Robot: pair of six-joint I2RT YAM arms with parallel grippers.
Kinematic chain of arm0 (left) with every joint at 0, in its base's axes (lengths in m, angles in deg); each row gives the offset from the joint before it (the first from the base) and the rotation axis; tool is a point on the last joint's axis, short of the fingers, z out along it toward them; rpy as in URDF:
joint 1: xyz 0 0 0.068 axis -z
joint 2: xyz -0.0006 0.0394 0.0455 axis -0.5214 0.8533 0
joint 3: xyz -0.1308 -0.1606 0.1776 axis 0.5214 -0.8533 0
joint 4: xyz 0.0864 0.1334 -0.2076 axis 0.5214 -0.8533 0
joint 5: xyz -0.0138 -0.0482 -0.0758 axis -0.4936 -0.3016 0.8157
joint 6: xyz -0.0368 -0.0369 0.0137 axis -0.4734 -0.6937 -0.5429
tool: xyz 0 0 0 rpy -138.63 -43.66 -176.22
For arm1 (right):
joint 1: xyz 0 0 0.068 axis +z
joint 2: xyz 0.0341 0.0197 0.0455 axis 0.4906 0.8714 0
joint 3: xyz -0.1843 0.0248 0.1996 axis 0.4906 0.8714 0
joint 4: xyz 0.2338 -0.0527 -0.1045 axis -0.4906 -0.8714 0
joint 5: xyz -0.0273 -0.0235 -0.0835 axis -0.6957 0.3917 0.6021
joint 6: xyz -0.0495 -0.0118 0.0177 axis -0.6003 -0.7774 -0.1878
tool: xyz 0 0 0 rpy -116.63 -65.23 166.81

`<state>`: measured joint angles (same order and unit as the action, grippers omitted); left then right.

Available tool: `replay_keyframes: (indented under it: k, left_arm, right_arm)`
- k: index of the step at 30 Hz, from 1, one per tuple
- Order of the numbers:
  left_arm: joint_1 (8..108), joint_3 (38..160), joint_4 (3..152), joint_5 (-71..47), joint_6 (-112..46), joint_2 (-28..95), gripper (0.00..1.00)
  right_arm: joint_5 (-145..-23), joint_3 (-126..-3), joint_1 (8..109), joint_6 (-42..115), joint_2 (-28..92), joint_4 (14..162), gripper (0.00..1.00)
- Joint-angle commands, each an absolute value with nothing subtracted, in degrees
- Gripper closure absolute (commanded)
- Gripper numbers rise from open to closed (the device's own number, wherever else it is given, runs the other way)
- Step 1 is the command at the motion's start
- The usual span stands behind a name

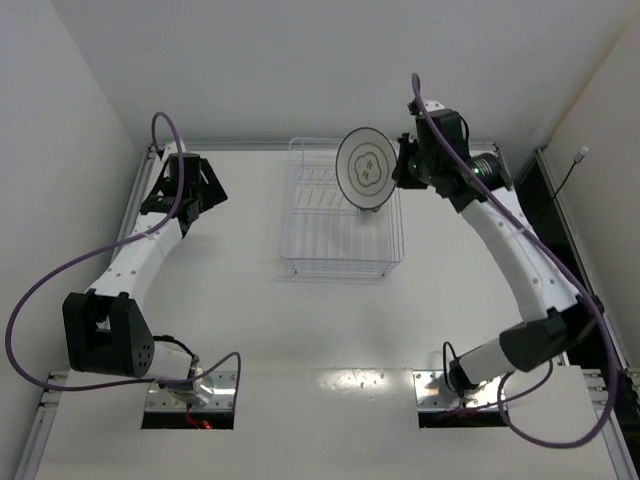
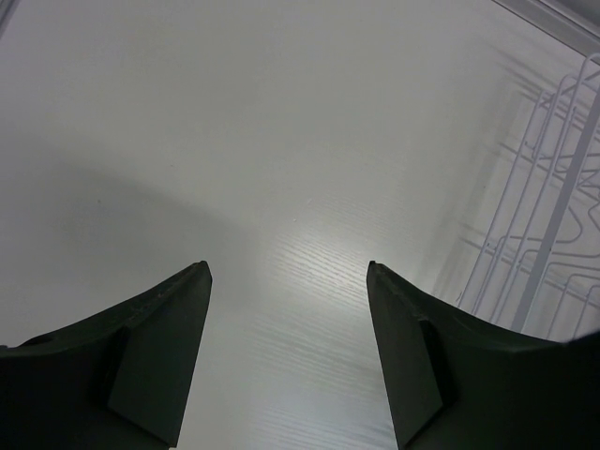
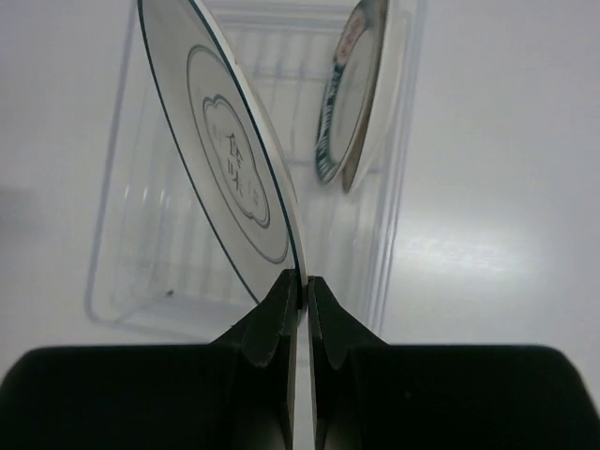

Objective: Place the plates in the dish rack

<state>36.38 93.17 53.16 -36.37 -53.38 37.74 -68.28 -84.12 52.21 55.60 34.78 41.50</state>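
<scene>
The white plate with the dark flower outline (image 1: 364, 170) (image 3: 225, 155) hangs on edge over the far right part of the dish rack (image 1: 340, 225) (image 3: 141, 272). My right gripper (image 1: 399, 170) (image 3: 302, 278) is shut on its rim. In the right wrist view a plate with a dark blue patterned rim (image 3: 349, 103) stands upright in the rack beyond the held one, with what looks like another rim close behind it. My left gripper (image 1: 196, 196) (image 2: 286, 267) is open and empty over bare table, left of the rack (image 2: 553, 187).
White walls close in the table at the back and on both sides. Purple cables loop from both arms. A dark strip (image 1: 535, 200) runs along the table's right edge behind my right arm.
</scene>
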Motion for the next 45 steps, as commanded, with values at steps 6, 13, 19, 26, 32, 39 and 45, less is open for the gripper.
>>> replay_keyframes:
  k: [6,13,19,26,32,39,45]
  left_arm:
    - [36.79,95.44,53.44,-35.83,-53.91,37.09,0.36]
    - [36.79,95.44,53.44,-36.36,-53.91,37.62,0.36]
    - [36.79,95.44,52.92,-35.84,-53.91,38.15,0.36]
    - [36.79,95.97,52.92,-35.31,-53.91,38.68,0.36]
    - [36.79,95.97,52.92,-35.31,-53.91,38.68,0.36]
    - [36.79,95.97,52.92,-35.31,-53.91,38.68,0.36]
    - [36.79,95.97,52.92,-35.31,-53.91,38.68,0.36]
  right_arm:
    - [-46.61,-105.0,53.73,52.37,56.07,44.32,1.0]
    - [-41.43,-121.73,53.73,51.84,72.6,42.11,1.0]
    - [-37.47,-122.8,54.26,51.84,74.72,41.59,1.0]
    - [-30.61,-121.67,57.59,53.25,77.45,40.27,1.0]
    - [-28.5,-119.99,58.74,53.25,75.25,42.55,1.0]
    - [-25.34,-118.95,59.26,53.95,74.64,41.14,1.0]
    - [-24.81,-116.47,59.79,53.86,71.91,42.99,1.0]
